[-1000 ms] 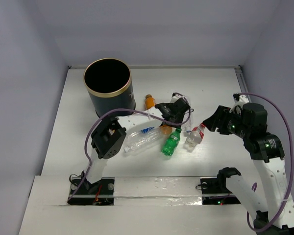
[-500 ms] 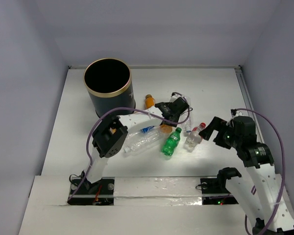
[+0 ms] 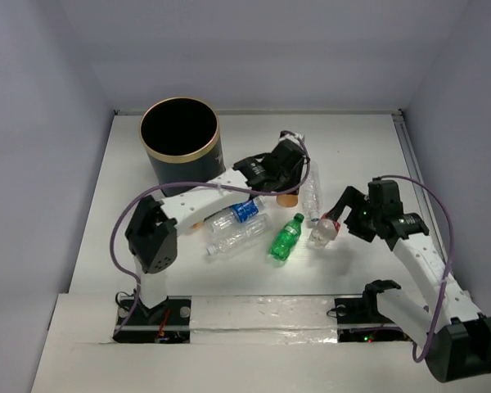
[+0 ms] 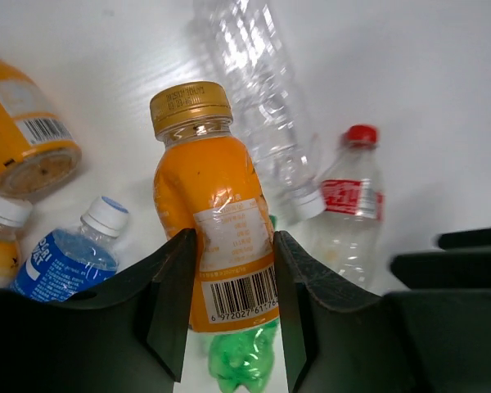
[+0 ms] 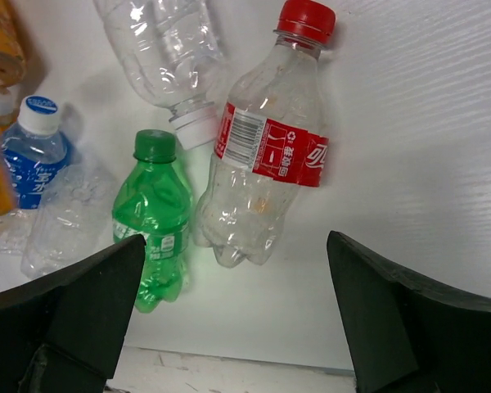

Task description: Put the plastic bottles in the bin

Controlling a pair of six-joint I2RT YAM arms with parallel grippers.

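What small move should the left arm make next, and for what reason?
Probably swing the left pincer toward the bin and stop above its open mouth. The pincer is shut on the orange bottle, held above the green bottle, and the bin stands near, on its left.

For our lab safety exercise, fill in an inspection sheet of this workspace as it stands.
Surface: white table, no spills seen.
Job's things: tall dark cylindrical bin with gold rim, upright; orange plastic bottle, held; red-capped clear bottle, green bottle, blue-labelled bottle, white-capped clear bottle, second orange bottle, all lying down.
Clutter: nothing seen.
Hands: left hand shut on the orange plastic bottle; right hand open above the red-capped clear bottle.
Cables: purple cables loop along both arms.
Surroundings: plain pale walls.
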